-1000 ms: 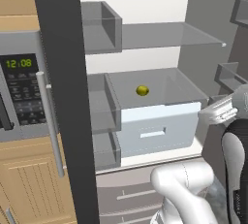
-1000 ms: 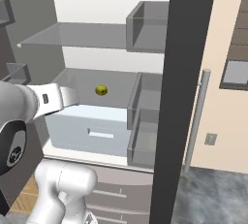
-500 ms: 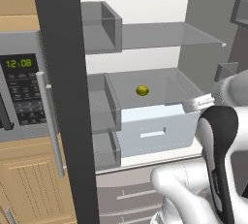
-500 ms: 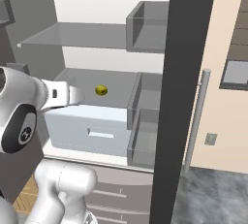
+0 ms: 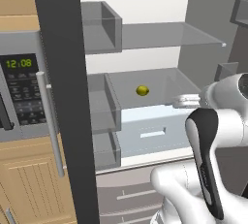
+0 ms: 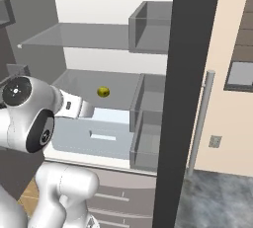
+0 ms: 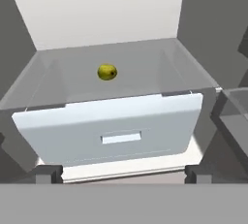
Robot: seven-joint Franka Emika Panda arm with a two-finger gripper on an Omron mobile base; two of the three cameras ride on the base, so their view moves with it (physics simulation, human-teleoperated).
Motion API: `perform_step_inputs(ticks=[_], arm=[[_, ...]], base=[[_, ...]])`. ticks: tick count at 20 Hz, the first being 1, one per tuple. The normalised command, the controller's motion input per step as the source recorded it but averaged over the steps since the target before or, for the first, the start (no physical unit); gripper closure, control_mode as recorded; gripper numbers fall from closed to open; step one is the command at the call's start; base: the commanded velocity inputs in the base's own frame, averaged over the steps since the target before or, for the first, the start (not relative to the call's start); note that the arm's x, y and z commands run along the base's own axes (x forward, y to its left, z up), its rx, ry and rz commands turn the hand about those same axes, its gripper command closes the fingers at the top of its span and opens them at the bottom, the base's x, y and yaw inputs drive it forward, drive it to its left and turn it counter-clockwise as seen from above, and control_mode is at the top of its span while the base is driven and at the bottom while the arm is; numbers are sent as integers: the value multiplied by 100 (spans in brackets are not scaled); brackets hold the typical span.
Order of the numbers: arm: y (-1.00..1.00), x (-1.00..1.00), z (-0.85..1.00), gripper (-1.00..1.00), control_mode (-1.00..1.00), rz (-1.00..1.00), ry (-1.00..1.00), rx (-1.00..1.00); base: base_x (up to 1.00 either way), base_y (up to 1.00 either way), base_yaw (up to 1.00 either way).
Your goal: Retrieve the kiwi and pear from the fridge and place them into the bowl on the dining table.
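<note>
The fridge [image 5: 145, 43] is seen standing open, its white interior and clear shelves exposed, with one small yellow-green fruit [image 7: 107, 72] resting alone on the clear shelf [image 7: 145, 68] above the pale drawer [image 7: 116, 131]. Whether it is the kiwi or the pear cannot be told from its round shape. In the hand view it lies toward 12 o'clock, well apart from the tool [image 7: 123, 173], whose dark tips are spread wide at the lower edge with nothing between them. In the left base view the white arm [image 5: 208, 121] is extended toward the shelf from 3 o'clock. Nothing is held; the task is judged to be partway through, with one fruit still to be carried to the bowl.
</note>
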Motion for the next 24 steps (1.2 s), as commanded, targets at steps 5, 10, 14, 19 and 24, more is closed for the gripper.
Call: perform_step_inputs(ticks=[5, 10, 14, 19, 24], arm=[[1, 58, 0, -100, -100, 8, 21, 5], [8, 51, -9, -100, -100, 20, 30, -3], [16, 45, -37, -100, -100, 13, 14, -6], [15, 17, -67, -100, -100, 4, -4, -4], [15, 0, -66, -100, -100, 0, -20, -2]], base=[[0, 0, 0], [0, 0, 0], [0, 0, 0], [0, 0, 0], [0, 0, 0]])
